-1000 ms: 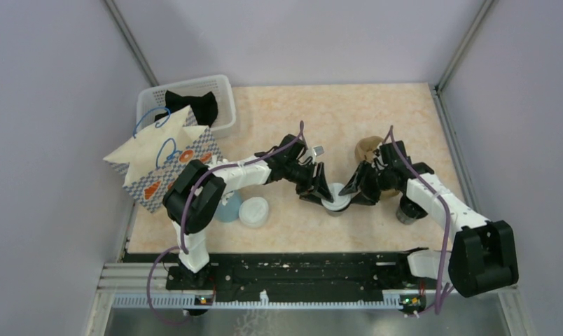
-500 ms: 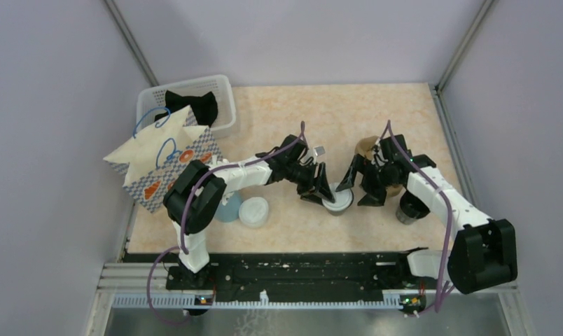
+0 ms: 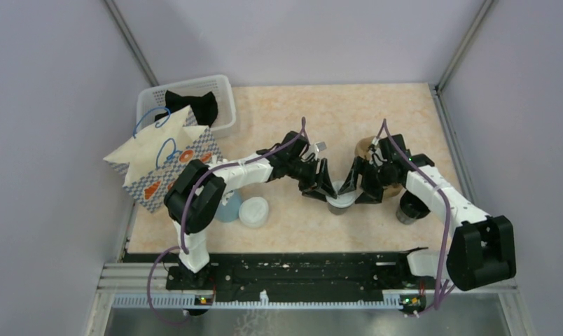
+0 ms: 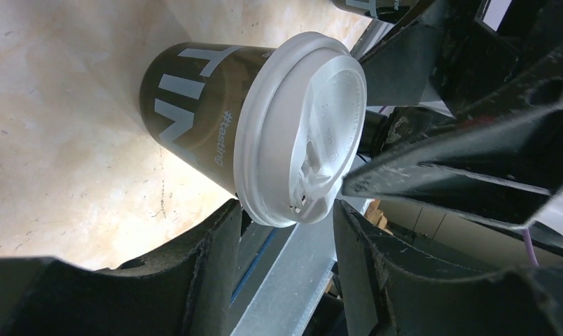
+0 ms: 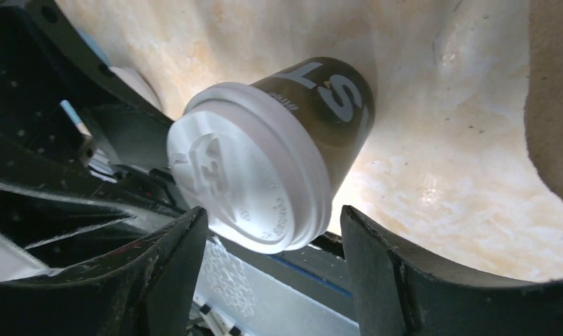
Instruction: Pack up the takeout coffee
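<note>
The takeout coffee [image 3: 340,203], a dark cup with white lettering [image 4: 195,119] and a white lid [image 5: 251,175], stands on the table between both arms. My left gripper [image 3: 326,194] comes in from the left. Its fingertips [image 4: 219,245] are part open at the near edge of the lid, one on the cup side and one on the lid's top. My right gripper [image 3: 350,196] reaches in from the right and is open. In the right wrist view the lid sits between its fingers [image 5: 366,252] with a gap on one side.
A patterned paper bag [image 3: 167,164] stands at the left, in front of a white basket [image 3: 221,94]. A light blue cup [image 3: 228,208] and a loose white lid [image 3: 254,212] lie by the left arm. A brown object [image 3: 366,147] and a lidless black cup [image 3: 409,210] are by the right arm.
The right gripper let go of the lid, opened wide and drew back, then came in around the lid again, narrower. The left gripper has kept its place at the cup.
</note>
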`<state>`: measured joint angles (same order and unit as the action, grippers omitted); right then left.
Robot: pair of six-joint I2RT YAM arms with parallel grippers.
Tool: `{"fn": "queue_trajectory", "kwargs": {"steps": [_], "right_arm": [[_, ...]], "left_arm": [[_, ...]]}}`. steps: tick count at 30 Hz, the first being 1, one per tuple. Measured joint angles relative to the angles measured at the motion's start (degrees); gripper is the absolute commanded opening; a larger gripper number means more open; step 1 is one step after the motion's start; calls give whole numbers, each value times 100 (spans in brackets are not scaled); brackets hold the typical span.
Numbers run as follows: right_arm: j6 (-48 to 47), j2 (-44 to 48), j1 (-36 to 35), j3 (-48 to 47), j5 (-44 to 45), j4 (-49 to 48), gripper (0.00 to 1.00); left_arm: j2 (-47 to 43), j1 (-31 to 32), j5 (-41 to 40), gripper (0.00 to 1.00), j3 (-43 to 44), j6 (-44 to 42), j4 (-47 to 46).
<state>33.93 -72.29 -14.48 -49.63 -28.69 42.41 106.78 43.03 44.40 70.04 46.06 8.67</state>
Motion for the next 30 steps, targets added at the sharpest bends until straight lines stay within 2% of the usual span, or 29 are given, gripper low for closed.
{"fn": "queue_trajectory", "kwargs": {"steps": [8, 11, 20, 27, 30], "right_arm": [[-243, -138, 0, -2, 205, 17, 56], [-214, -122, 0, -2, 179, -9, 55], [339, 155, 0, 173, 70, -173, 47], [575, 216, 2, 459, 61, -247, 45], [625, 258, 0, 505, 63, -310, 65]], "left_arm": [[37, 11, 35, 57, 42, -59, 50], [37, 11, 39, 56, 42, -79, 52], [37, 9, 72, 52, 37, -127, 179], [37, 15, 59, 51, 35, -175, 212], [37, 26, 17, 51, 35, -214, 219]]}}
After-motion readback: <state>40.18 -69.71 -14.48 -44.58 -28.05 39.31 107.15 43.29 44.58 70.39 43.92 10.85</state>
